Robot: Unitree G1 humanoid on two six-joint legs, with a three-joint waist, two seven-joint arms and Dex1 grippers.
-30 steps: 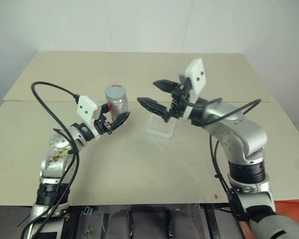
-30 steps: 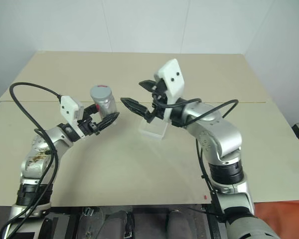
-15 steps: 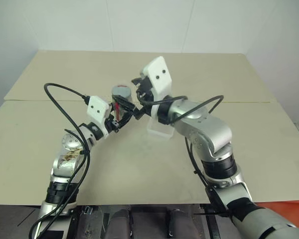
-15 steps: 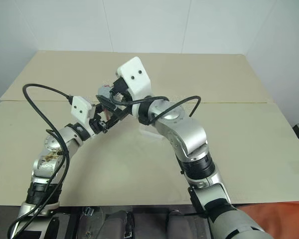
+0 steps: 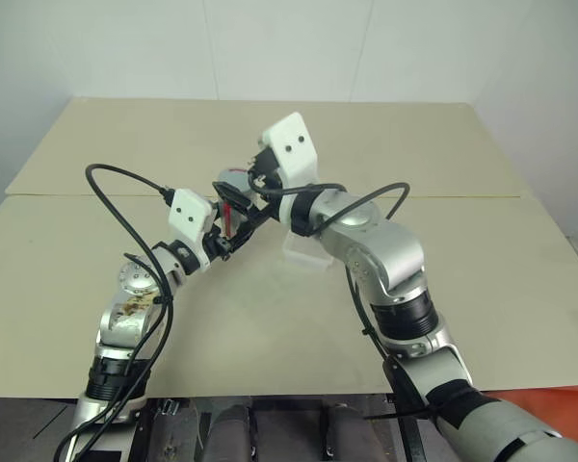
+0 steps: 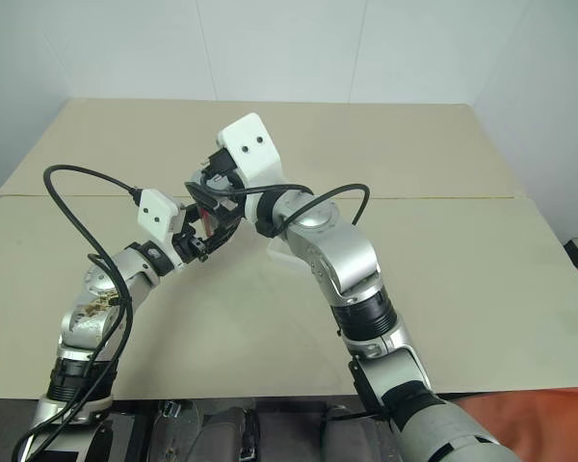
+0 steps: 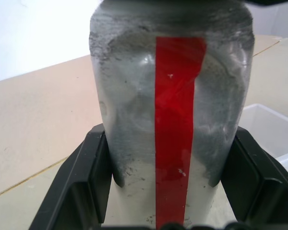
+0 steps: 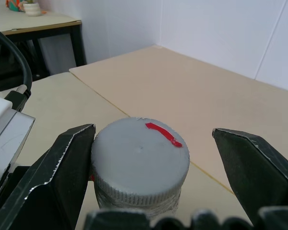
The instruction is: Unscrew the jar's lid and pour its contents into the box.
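clamping the jar (image 7: 173,124) low on its body, your left gripper (image 7: 170,191) has one black finger pressed against each side, and the red stripe (image 7: 177,134) faces straight back at that wrist camera; the jar stands upright in the grip, lifted above the table (image 5: 125,144). your right gripper (image 8: 156,163) is spread wide around the lid (image 8: 140,155), which is screwed on top of the jar: one finger (image 8: 67,163) is right up against the lid's edge, while the other finger (image 8: 252,163) stands well apart from it. you can see the lid's small red mark (image 8: 163,134) lying on the side toward that far finger. from the head cameras the two grippers meet over the middle of the table, the right one reaching in over the left. the box (image 5: 308,252) sits on the table just beside them, on the robot's right of the jar, partly hidden behind the right forearm.
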